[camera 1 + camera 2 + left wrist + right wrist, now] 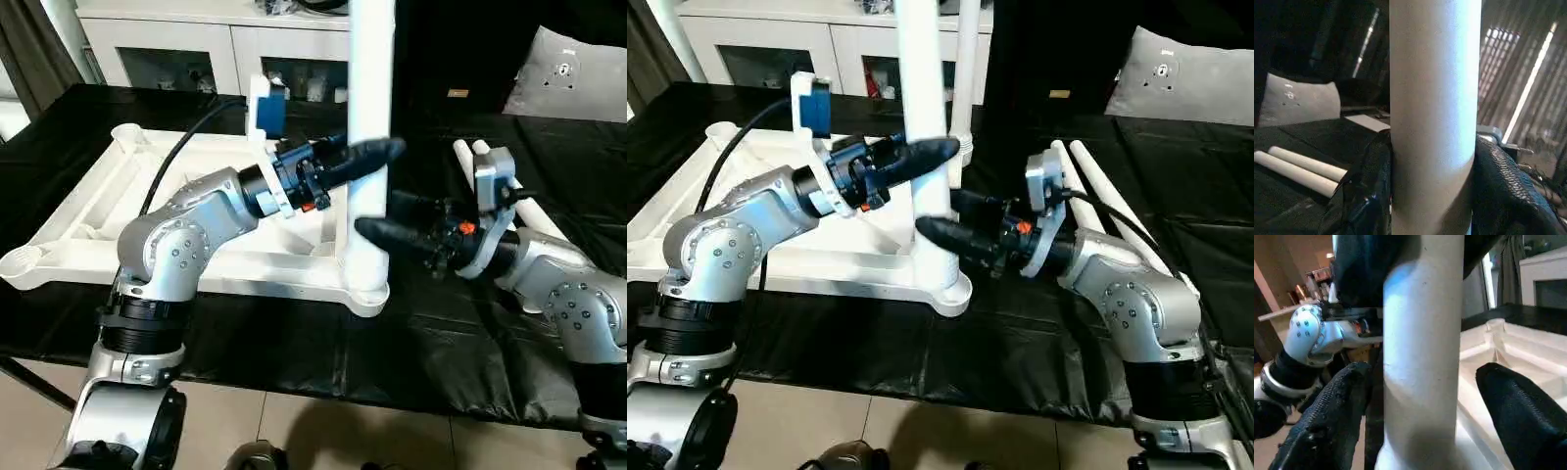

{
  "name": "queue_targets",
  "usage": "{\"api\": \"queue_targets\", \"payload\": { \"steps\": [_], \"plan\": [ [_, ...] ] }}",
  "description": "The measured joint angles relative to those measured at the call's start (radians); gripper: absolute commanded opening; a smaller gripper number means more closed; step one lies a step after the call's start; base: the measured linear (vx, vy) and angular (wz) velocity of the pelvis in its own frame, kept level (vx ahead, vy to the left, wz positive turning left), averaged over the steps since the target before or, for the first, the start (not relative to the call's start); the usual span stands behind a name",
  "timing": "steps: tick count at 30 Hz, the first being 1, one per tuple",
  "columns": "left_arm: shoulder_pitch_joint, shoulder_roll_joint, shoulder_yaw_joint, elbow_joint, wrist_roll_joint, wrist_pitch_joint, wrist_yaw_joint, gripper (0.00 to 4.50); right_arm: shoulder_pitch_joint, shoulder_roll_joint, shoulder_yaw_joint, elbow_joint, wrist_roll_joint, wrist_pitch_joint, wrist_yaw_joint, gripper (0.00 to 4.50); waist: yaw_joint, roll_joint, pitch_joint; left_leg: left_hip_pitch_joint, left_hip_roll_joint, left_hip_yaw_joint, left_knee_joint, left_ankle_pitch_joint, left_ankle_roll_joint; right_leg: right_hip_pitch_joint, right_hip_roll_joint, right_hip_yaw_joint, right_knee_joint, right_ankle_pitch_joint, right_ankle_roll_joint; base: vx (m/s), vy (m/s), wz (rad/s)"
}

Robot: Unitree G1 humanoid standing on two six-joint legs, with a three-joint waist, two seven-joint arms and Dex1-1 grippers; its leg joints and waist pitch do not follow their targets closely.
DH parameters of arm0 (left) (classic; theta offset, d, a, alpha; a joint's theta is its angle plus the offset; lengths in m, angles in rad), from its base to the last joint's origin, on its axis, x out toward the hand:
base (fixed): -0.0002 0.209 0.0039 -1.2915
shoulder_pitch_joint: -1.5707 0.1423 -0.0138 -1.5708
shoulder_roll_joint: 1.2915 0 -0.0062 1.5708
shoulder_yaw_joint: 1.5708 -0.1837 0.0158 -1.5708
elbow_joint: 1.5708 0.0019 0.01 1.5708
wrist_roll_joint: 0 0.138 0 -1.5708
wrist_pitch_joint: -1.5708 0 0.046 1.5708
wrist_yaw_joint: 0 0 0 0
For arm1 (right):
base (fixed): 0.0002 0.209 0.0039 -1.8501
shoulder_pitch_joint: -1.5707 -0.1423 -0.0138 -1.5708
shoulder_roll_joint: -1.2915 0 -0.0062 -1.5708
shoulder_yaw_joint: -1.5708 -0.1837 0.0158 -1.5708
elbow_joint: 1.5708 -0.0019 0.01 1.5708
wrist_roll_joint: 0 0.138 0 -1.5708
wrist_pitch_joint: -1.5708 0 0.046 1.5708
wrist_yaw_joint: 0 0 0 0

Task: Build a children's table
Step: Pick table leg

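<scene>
One upright leg (369, 88) stands in the tabletop's corner socket (364, 291).

A room of a home is suggested: a white cabinet (211, 44) with shelves is seen at the back, a grey pillow (1187, 76) is laid on the black-covered worktop (460, 362), and a curtain (39, 49) hangs beside.
</scene>
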Motion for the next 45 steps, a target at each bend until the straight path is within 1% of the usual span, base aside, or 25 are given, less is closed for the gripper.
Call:
{"api": "queue_targets", "payload": {
  "steps": [2, 5, 6, 7, 11, 12, 17, 28, 29, 31, 33, 36, 38, 41, 45],
  "plan": [
    [0.000, 0.000, -0.004, 0.000, 0.000, 0.000, -0.007, 1.87, 0.000, 0.000, 0.016, 0.007, -0.015, -0.002, 0.000, 3.20, 0.000, 0.000, 0.000, 0.000, 0.000, 0.000, 0.000, 0.000, 0.000, 0.000, 0.000, 0.000, 0.000, 0.000, 0.000, 0.000, 0.000, 0.00],
    [0.000, 0.001, -0.003, -0.001, 0.002, 0.000, -0.009, 1.87, -0.002, 0.003, 0.023, 0.010, -0.036, -0.015, -0.001, 2.91, 0.000, 0.000, 0.000, 0.000, 0.000, 0.000, 0.000, 0.000, 0.000, 0.000, 0.000, 0.000, 0.000, 0.000, 0.000, 0.000, 0.000, 0.00],
    [0.000, 0.003, -0.003, -0.001, 0.003, 0.000, -0.008, 1.87, -0.004, 0.005, 0.026, 0.010, -0.038, -0.017, -0.001, 2.91, 0.000, 0.000, 0.000, 0.000, 0.000, 0.000, 0.000, 0.000, 0.000, 0.000, 0.000, 0.000, 0.000, 0.000, 0.000, 0.000, 0.000, 0.00],
    [0.001, 0.004, -0.003, -0.001, 0.003, 0.001, -0.009, 1.87, -0.005, 0.010, 0.028, 0.011, -0.042, -0.019, -0.003, 2.68, 0.000, 0.000, 0.000, 0.000, 0.000, 0.000, 0.000, 0.000, 0.000, 0.000, 0.000, 0.000, 0.000, 0.000, 0.000, 0.000, 0.000, 0.00],
    [0.004, 0.006, -0.003, -0.001, 0.012, 0.001, -0.009, 1.87, -0.005, 0.018, 0.043, 0.011, -0.046, -0.020, -0.007, 2.58, 0.000, 0.000, 0.000, 0.000, 0.000, 0.000, 0.000, 0.000, 0.000, 0.000, 0.000, 0.000, 0.000, 0.000, 0.000, 0.000, 0.000, 0.00],
    [0.004, 0.006, -0.003, -0.001, 0.013, 0.001, -0.009, 1.86, -0.004, 0.019, 0.044, 0.011, -0.047, -0.020, -0.009, 2.34, 0.000, 0.000, 0.000, 0.000, 0.000, 0.000, 0.000, 0.000, 0.000, 0.000, 0.000, 0.000, 0.000, 0.000, 0.000, 0.000, 0.000, 0.00],
    [0.004, 0.008, -0.007, -0.001, 0.023, -0.004, -0.012, 1.86, -0.004, 0.025, 0.049, 0.011, -0.051, -0.020, -0.011, 1.96, 0.000, 0.000, 0.000, 0.000, 0.000, 0.000, 0.000, 0.000, 0.000, 0.000, 0.000, 0.000, 0.000, 0.000, 0.000, 0.000, 0.000, 0.00],
    [0.004, 0.000, -0.021, 0.007, 0.069, -0.025, -0.005, 1.86, -0.004, 0.041, 0.048, 0.035, -0.068, -0.021, -0.014, 1.89, 0.000, 0.000, 0.000, 0.000, 0.000, 0.000, 0.000, 0.000, 0.000, 0.000, 0.000, 0.000, 0.000, 0.000, 0.000, 0.000, 0.000, 0.00],
    [0.004, -0.004, -0.021, 0.009, 0.070, -0.025, 0.005, 2.21, -0.004, 0.042, 0.048, 0.037, -0.069, -0.021, -0.016, 1.89, 0.000, 0.000, 0.000, 0.000, 0.000, 0.000, 0.000, 0.000, 0.000, 0.000, 0.000, 0.000, 0.000, 0.000, 0.000, 0.000, 0.000, 0.00],
    [0.004, -0.018, -0.020, 0.017, 0.074, -0.023, 0.036, 2.56, -0.004, 0.045, 0.046, 0.044, -0.073, -0.022, -0.033, 1.89, 0.000, 0.000, 0.000, 0.000, 0.000, 0.000, 0.000, 0.000, 0.000, 0.000, 0.000, 0.000, 0.000, 0.000, 0.000, 0.000, 0.000, 0.00],
    [0.004, -0.032, -0.016, 0.033, 0.089, -0.029, 0.073, 2.58, -0.004, 0.056, 0.051, 0.051, -0.091, -0.022, -0.060, 1.88, -0.002, 0.000, 0.000, 0.000, 0.000, 0.000, 0.000, 0.000, 0.000, 0.000, 0.000, 0.000, 0.000, 0.000, 0.000, 0.000, 0.000, 0.00],
    [0.004, -0.041, -0.014, 0.037, 0.105, -0.042, 0.092, 2.89, -0.004, 0.078, 0.052, 0.053, -0.117, -0.035, -0.095, 1.88, -0.003, 0.000, 0.000, 0.000, 0.000, 0.000, 0.000, 0.000, 0.000, 0.000, 0.000, 0.000, 0.000, 0.000, 0.000, 0.000, 0.000, 0.00],
    [0.008, -0.044, -0.026, 0.036, 0.156, -0.085, 0.114, 2.99, -0.002, 0.100, 0.051, 0.053, -0.131, -0.055, -0.130, 1.88, -0.004, 0.000, 0.000, 0.000, 0.000, 0.000, 0.000, 0.000, 0.000, 0.000, 0.000, 0.000, 0.000, 0.000, 0.000, 0.000, 0.000, 0.00],
    [0.030, -0.049, -0.051, 0.035, 0.223, -0.136, 0.165, 3.13, 0.000, 0.118, 0.051, 0.056, -0.159, -0.060, -0.185, 1.88, -0.003, 0.000, 0.000, 0.000, 0.000, 0.000, -0.001, 0.000, 0.000, 0.000, 0.000, 0.000, 0.000, 0.000, 0.000, 0.000, 0.000, 0.00],
    [0.044, -0.095, -0.074, 0.018, 0.317, -0.207, 0.286, 3.16, 0.000, 0.168, 0.046, 0.066, -0.193, -0.066, -0.276, 1.88, -0.002, 0.000, 0.000, 0.000, 0.000, 0.000, 0.000, 0.000, 0.000, 0.000, 0.000, 0.000, -0.001, 0.000, 0.000, 0.000, 0.000, 0.00]
  ]
}}
